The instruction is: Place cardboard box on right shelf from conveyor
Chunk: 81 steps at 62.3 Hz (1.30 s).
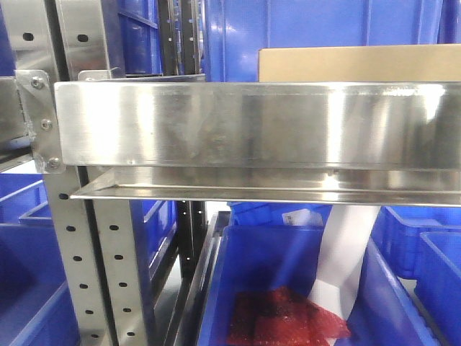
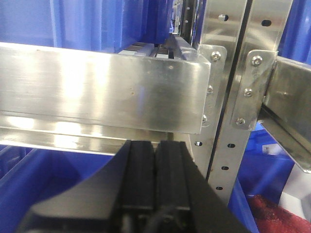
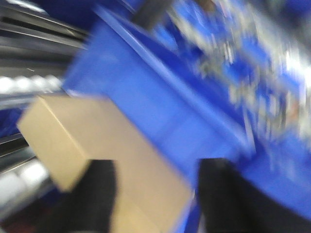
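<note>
**Now the box shows above the steel shelf lip, with blue bins all around**

Straight ahead in the front view, the right shelf (image 1: 252, 122) fills the middle of the picture: a shiny stainless-steel trough with a tall reflective front lip, bolted at its left end to perforated steel uprights (image 1: 72, 259). Rising above the lip on the right side is the top of the cardboard box (image 1: 356, 65), plain tan and unmarked. Only that upper strip shows, so I cannot tell whether it rests on the shelf floor. Behind it stand large blue bins (image 1: 324, 25).

Below the shelf, near me, is an open blue bin (image 1: 238, 288). Inside it lies a red, crumpled mesh-like bundle (image 1: 284, 321), and just to the right of that a white soft packet (image 1: 346, 259) stands upright against the bin's right wall. More blue bins sit to the left and right at this lower level; I cannot see what they hold.

My left gripper (image 2: 155, 165) hangs low in front of another steel shelf (image 2: 102, 92), its two black fingers pressed together with nothing between them.

My right wrist view is badly blurred. My right gripper (image 3: 155, 204) has its two dark fingers spread wide. The cardboard box (image 3: 102, 145) lies tilted ahead of them, its near end running down between the fingers; whether they touch it I cannot tell. A blue bin wall (image 3: 160, 107) stands just behind the box.
</note>
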{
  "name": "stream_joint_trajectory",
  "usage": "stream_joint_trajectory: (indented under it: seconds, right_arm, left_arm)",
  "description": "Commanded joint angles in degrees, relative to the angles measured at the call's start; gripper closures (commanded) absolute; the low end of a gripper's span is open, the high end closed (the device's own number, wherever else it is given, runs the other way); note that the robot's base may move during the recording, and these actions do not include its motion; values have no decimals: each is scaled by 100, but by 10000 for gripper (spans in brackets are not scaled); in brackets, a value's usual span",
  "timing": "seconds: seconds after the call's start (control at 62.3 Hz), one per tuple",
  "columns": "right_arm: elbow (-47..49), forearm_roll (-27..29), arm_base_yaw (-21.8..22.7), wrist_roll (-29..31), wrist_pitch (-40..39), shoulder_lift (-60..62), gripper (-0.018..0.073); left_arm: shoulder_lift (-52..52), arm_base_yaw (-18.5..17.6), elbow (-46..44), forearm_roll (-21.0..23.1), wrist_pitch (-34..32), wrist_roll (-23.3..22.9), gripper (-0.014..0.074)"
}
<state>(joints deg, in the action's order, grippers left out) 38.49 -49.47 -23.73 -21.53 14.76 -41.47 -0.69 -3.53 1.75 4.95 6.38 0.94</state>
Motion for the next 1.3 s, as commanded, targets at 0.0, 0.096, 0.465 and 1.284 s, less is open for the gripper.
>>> stream_joint_trajectory:
  seconds: [0.0,0.096,0.465,1.284]
  right_arm:
    - [175,662,335,-30,408,174,354]
    - [175,1215,906,-39,577,278,525]
    - [-1179,3356,2021,-34,-1597,1034,494]
    - [-3882,3862,2021,14,-2063,3901,494]
  left_arm:
    - [-57,-4,-16,27,-465,-29,715]
    - [-57,-4,-16,27,-465,-29,715]
    - [-57,-4,-16,27,-465,-29,715]
    - [-57,-4,-16,27,-465,-29,715]
